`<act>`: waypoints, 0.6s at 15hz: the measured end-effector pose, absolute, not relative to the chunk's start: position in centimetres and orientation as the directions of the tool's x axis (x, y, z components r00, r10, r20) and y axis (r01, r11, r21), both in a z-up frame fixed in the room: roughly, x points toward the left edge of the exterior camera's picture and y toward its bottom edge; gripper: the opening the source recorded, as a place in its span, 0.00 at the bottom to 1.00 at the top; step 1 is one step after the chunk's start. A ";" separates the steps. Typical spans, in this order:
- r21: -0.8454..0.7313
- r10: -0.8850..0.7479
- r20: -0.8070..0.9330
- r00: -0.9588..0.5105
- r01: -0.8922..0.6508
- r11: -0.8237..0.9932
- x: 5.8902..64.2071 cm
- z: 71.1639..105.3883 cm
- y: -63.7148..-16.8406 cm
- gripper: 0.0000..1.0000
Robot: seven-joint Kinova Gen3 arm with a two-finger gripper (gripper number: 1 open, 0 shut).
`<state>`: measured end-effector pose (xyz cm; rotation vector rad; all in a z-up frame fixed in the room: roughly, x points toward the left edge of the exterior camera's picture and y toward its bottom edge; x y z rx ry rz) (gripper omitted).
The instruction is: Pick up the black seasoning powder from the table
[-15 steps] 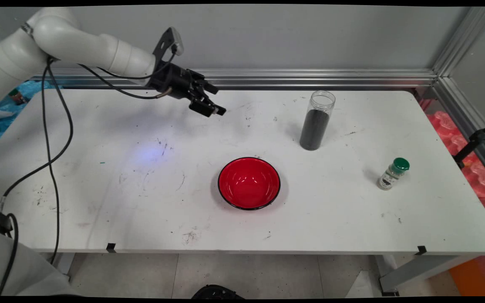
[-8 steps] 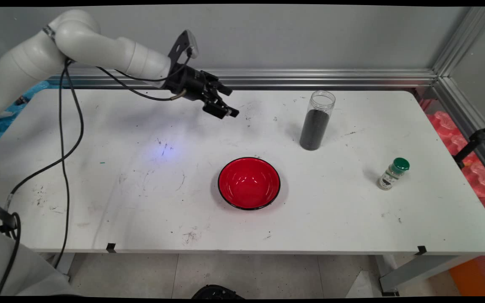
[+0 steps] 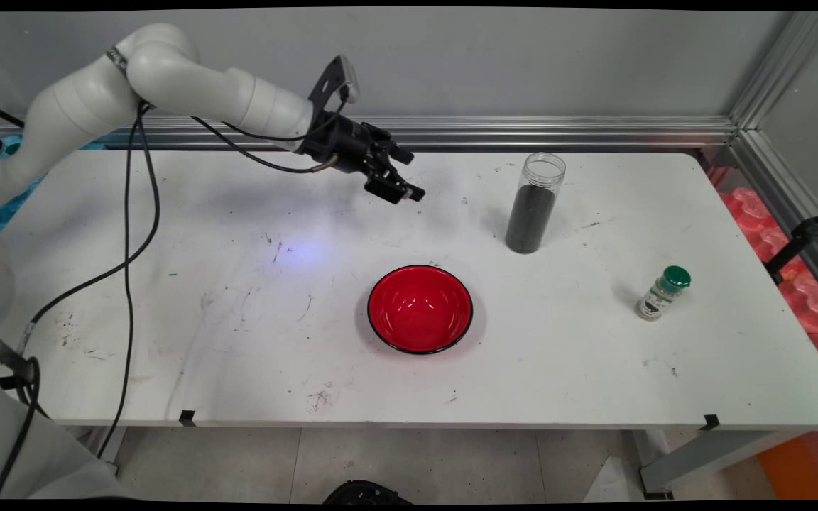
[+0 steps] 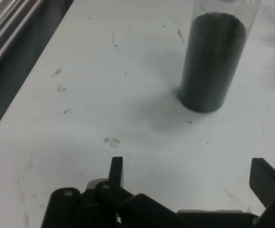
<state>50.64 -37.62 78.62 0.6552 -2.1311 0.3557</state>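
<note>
The gripper (image 3: 400,190) hung empty over the table's (image 3: 167,341) far side, fingers (image 4: 116,170) spread wide. The clear jar (image 3: 535,203) of dark grains stood to its right, nothing between, its top cut off in the hand view. Nearer sat a red bowl (image 3: 420,309); far right, a green-capped bottle (image 3: 662,292).

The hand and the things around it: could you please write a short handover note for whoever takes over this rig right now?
Hand: open, holding nothing, raised above the far side of the table, pointing toward the clear jar.
Clear jar: upright, lidless, mostly full of dark grains, to the hand's right and nearest to it; apart, not touching.
Red bowl: empty, at mid-table, nearer the camera than the hand.
Green-capped bottle: standing far right.
Nothing is gripped or tipped.
</note>
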 end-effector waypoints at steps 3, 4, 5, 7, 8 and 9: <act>-0.020 -0.313 0.809 -0.498 -0.554 0.832 49.5 78.3 -38.2 1.00; -0.020 -0.309 0.810 -0.499 -0.550 0.835 49.2 78.1 -38.4 1.00; -0.020 -0.304 0.811 -0.500 -0.543 0.839 48.8 78.0 -38.6 1.00; -0.021 -0.296 0.812 -0.503 -0.532 0.846 48.1 77.8 -38.9 1.00; -0.021 -0.291 0.813 -0.504 -0.526 0.850 47.7 77.6 -39.1 1.00; -0.022 -0.287 0.814 -0.505 -0.520 0.854 47.3 77.5 -39.3 1.00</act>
